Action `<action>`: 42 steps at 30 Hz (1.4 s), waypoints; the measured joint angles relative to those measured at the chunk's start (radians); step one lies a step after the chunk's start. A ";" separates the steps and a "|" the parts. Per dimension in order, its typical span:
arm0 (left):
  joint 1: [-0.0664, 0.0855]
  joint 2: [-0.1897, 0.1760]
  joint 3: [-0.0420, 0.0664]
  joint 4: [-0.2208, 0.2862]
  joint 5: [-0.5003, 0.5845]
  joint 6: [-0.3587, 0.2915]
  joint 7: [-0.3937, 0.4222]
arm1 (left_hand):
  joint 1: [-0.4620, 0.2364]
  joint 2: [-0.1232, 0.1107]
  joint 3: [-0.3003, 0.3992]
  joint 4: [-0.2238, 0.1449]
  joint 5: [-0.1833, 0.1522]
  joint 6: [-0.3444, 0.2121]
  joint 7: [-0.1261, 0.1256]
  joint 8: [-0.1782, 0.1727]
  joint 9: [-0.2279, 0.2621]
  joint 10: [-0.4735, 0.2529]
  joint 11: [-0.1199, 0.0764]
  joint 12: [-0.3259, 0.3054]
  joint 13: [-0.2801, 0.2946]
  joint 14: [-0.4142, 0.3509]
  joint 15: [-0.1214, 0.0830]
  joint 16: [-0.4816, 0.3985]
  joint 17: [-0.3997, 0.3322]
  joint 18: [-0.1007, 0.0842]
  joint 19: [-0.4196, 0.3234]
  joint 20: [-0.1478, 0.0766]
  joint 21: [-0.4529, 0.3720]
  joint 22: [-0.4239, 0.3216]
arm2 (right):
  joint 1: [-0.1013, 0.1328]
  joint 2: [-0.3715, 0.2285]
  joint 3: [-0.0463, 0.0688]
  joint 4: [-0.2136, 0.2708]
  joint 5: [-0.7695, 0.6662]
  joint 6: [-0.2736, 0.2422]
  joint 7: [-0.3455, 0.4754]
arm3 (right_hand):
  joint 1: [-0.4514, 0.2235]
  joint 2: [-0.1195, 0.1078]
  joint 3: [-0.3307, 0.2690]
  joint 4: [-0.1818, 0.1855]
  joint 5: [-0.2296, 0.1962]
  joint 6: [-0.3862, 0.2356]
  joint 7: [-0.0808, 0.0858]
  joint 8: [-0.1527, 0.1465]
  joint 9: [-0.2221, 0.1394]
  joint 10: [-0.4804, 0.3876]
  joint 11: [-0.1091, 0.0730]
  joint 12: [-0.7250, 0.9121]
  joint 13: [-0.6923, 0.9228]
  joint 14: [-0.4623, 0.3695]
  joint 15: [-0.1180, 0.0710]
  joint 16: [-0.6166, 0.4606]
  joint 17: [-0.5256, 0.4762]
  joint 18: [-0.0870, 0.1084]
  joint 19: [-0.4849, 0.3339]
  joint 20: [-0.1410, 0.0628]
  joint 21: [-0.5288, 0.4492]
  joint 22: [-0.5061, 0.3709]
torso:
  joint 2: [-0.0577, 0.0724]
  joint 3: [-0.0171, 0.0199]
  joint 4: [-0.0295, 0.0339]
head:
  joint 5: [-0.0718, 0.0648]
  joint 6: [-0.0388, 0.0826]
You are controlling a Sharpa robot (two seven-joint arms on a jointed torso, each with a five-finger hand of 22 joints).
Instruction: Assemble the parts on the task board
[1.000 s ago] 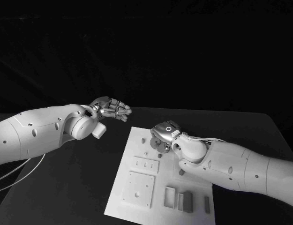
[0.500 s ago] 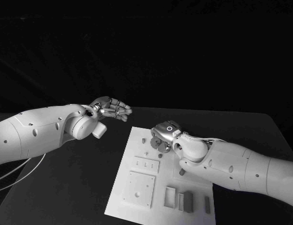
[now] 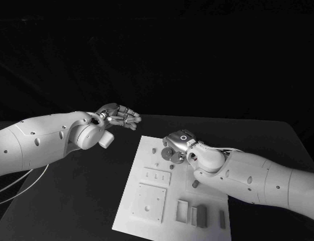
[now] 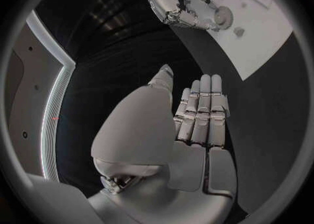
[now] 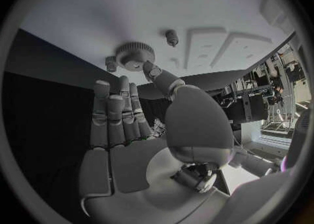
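Note:
The white task board (image 3: pixel 173 191) lies in the middle of the table. A toothed gear (image 5: pixel 135 55) sits at its far end, with small pegs (image 5: pixel 172 37) beside it. My right hand (image 3: pixel 177 144) hovers over that end with its fingers straight; the thumb tip (image 5: pixel 152 69) touches the gear's rim and nothing is gripped. In the left wrist view the same hand (image 4: pixel 178 8) reaches to the gear (image 4: pixel 223 17). My left hand (image 3: pixel 119 116) floats left of the board's far corner, flat, its fingers (image 4: pixel 201 113) together and empty.
Near the board's front edge stand upright rectangular pieces (image 3: pixel 198 215) and a square plate (image 3: pixel 148 201); a smaller slotted plate (image 3: pixel 157 175) lies above it. Black table surrounds the board (image 4: pixel 261 35) on both sides.
My right hand and forearm have edged slightly to the right over the board's far end. The left hand has stayed where it was.

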 measured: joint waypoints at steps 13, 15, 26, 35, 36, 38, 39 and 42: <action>0.000 0.001 0.000 -0.001 0.000 0.000 0.000 | -0.004 0.004 0.000 0.000 0.000 0.000 0.000 0.004 0.000 0.000 0.000 0.000 0.000 0.000 0.000 0.000 0.000 0.000 0.000 0.000 0.000 0.000 | 0.000 -0.002 0.000 -0.006 0.022 0.001 0.010 | -0.001 0.035 0.000 -0.006 0.000 -0.010 0.002 0.000 0.000 0.027 -0.016 -0.058 -0.034 0.004 0.003 0.000 -0.001 0.000 0.000 0.000 0.000 0.000 | 0.000 -0.0004 0.0009 | -0.001 -0.001; 0.000 0.001 0.000 -0.002 -0.001 0.000 0.000 | -0.004 0.004 0.000 0.000 0.000 0.000 0.000 0.004 0.000 0.000 0.000 0.000 0.000 0.000 0.000 0.000 0.001 0.000 0.000 0.000 0.000 0.001 | 0.000 -0.006 0.000 -0.004 0.024 0.000 0.011 | -0.001 0.035 0.000 -0.006 0.000 -0.010 0.002 0.000 0.000 0.027 -0.016 -0.064 -0.036 0.004 0.004 0.000 -0.001 0.000 0.000 0.000 0.000 0.000 | 0.000 -0.0008 0.0010 | -0.001 -0.001; 0.000 0.001 0.000 -0.013 -0.001 0.000 0.000 | -0.004 0.004 0.003 -0.003 0.000 0.000 0.000 0.004 0.000 0.000 0.000 0.000 0.001 0.000 0.000 -0.004 0.002 -0.002 0.000 0.000 0.000 0.001 | 0.001 -0.069 0.052 0.045 0.109 -0.036 0.049 | -0.034 0.002 -0.003 0.025 0.000 -0.013 0.002 0.000 0.000 0.040 -0.018 -0.099 -0.050 0.008 0.005 0.000 -0.003 0.000 0.002 0.002 0.000 0.000 | -0.001 -0.0009 0.0001 | -0.006 0.008; 0.000 0.002 -0.001 -0.039 -0.001 0.000 0.007 | -0.006 0.006 0.008 -0.003 0.000 0.037 0.000 0.033 0.008 0.006 -0.006 0.000 0.006 0.004 -0.004 -0.008 0.008 -0.006 0.000 0.000 -0.004 0.006 | 0.036 -0.162 0.104 0.145 0.205 -0.057 0.083 | -0.051 -0.011 -0.007 0.060 0.000 -0.009 0.007 0.000 0.000 0.045 -0.017 -0.113 -0.055 0.011 0.007 -0.001 -0.005 0.000 0.007 0.000 0.000 0.000 | -0.005 0.0012 -0.0077 | -0.016 0.022; 0.000 0.004 -0.002 -0.044 -0.002 0.001 0.008 | -0.009 0.009 0.008 -0.003 0.000 0.046 -0.001 0.038 0.010 0.010 -0.010 0.000 0.006 0.004 -0.004 -0.008 0.009 -0.006 0.000 0.000 -0.004 0.006 | 0.039 -0.175 0.106 0.154 0.219 -0.057 0.086 | -0.054 -0.008 -0.007 0.066 0.000 -0.007 0.008 0.000 0.000 0.047 -0.018 -0.118 -0.055 0.011 0.007 -0.001 -0.004 0.000 0.007 0.000 0.000 0.000 | -0.007 0.0019 -0.0086 | -0.017 0.023; -0.001 0.006 -0.003 -0.051 -0.003 0.002 0.010 | -0.007 0.011 0.008 -0.003 0.000 0.051 -0.004 0.039 0.010 0.011 -0.011 0.000 0.006 0.004 -0.004 -0.012 0.009 -0.006 0.000 0.000 -0.008 0.007 | 0.042 -0.190 0.109 0.164 0.234 -0.057 0.089 | -0.057 -0.004 -0.006 0.069 0.000 -0.007 0.008 0.000 0.000 0.048 -0.020 -0.119 -0.055 0.011 0.007 -0.001 -0.005 0.000 0.007 0.000 0.000 0.000 | -0.008 0.0025 -0.0105 | -0.019 0.025; -0.001 0.008 -0.003 -0.056 -0.004 0.002 0.011 | -0.005 0.014 0.008 -0.003 0.000 0.054 -0.008 0.039 0.010 0.015 -0.015 0.002 0.007 0.004 -0.004 -0.015 0.009 -0.006 0.000 0.000 -0.008 0.007 | 0.043 -0.199 0.112 0.170 0.242 -0.057 0.091 | -0.057 -0.004 -0.006 0.069 0.000 -0.007 0.008 0.000 0.000 0.049 -0.020 -0.119 -0.056 0.011 0.007 -0.001 -0.004 0.000 0.007 0.000 0.000 0.000 | -0.010 0.0035 -0.0125 | -0.020 0.027; -0.003 0.010 -0.004 -0.071 -0.009 0.004 0.014 | -0.008 0.019 0.008 -0.003 0.000 0.061 -0.007 0.039 0.010 0.019 -0.019 0.005 0.008 0.004 -0.004 -0.015 0.011 -0.007 0.000 0.000 -0.008 0.009 | 0.045 -0.227 0.122 0.186 0.266 -0.057 0.095 | -0.057 -0.004 -0.007 0.076 0.000 -0.008 0.008 0.000 0.000 0.049 -0.020 -0.122 -0.057 0.012 0.008 -0.001 -0.004 0.000 0.008 0.000 0.000 0.000 | -0.014 0.0057 -0.0186 | -0.022 0.032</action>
